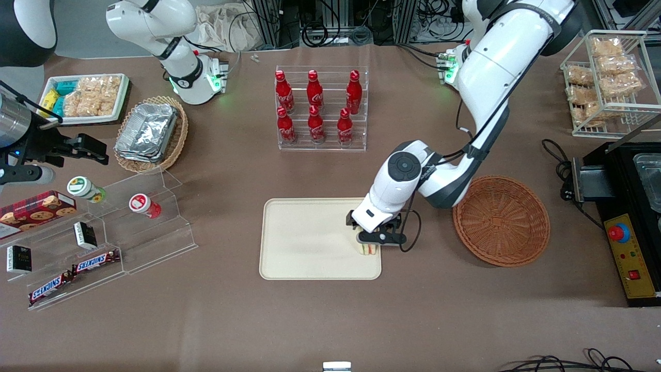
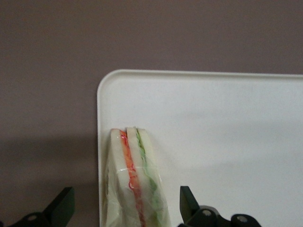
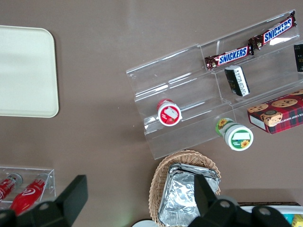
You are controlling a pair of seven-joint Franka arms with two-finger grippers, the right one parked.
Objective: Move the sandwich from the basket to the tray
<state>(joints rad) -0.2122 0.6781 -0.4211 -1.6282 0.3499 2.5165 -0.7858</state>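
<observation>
Sandwich (image 2: 135,182) stands on its edge on the tray (image 1: 304,237), right by the tray's rim on the side nearest the basket (image 1: 501,221). The jaws (image 1: 373,242) are just above it, open, one finger (image 2: 61,204) on each side and not touching. The basket sits on the worktop (image 1: 330,320) nearby.

1. The front view looks steeply down over the whole table from high up, with the tray (image 1: 310,240) near centre and the basket (image 1: 501,220) at about 3 o'clock from it.
2. The left wrist view hangs close above the tray's rim (image 2: 102,118), between the parted fingers of the gripper (image 2: 127,208), with the sandwich (image 2: 135,182) on the tray.
3. The right wrist view faces down at the parked arm's end of the table; it shares the tray with both others.
</observation>
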